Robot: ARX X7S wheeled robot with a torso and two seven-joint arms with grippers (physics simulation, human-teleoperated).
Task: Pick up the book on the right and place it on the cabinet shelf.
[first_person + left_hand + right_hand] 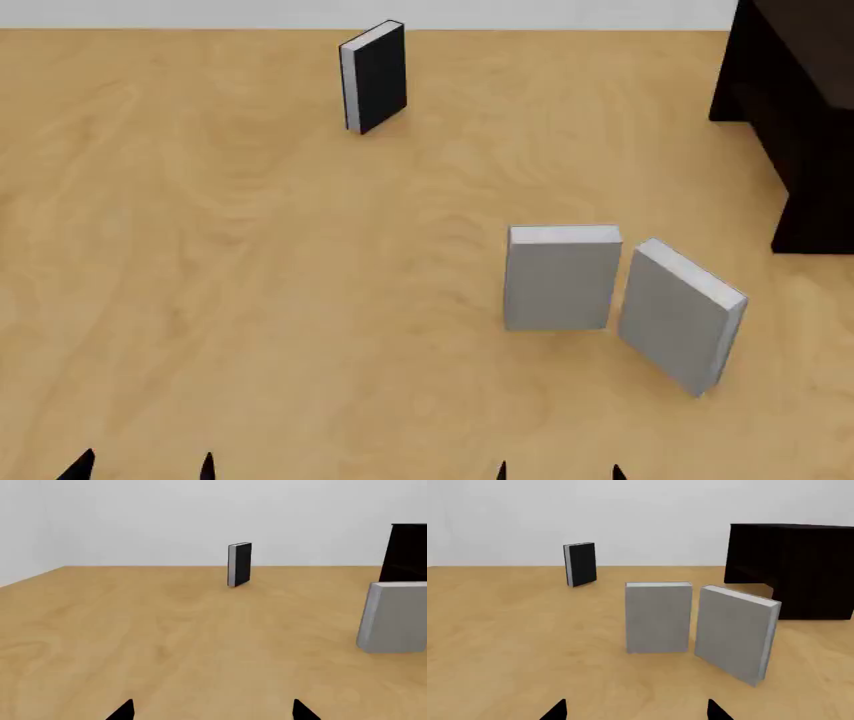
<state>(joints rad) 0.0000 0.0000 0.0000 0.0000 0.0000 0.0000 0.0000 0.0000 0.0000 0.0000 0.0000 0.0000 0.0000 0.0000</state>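
Observation:
Two grey books stand upright side by side on the wooden floor. The book on the right [681, 312] [735, 632] is turned at an angle, white page edges showing; its twin [561, 277] [658, 617] [395, 617] stands just left of it. The dark cabinet shelf [793, 110] [790, 567] [407, 552] is behind them to the right. My right gripper [558, 472] [636, 711] is open, low and in front of the grey books, well short of them. My left gripper [143, 468] [212, 711] is open with nothing between its fingertips.
A black-covered book with white pages [375, 76] [580, 563] [239, 563] stands upright far back on the left. A white wall closes the floor behind it. Wooden floor [240, 280] stretches between the grippers and the books.

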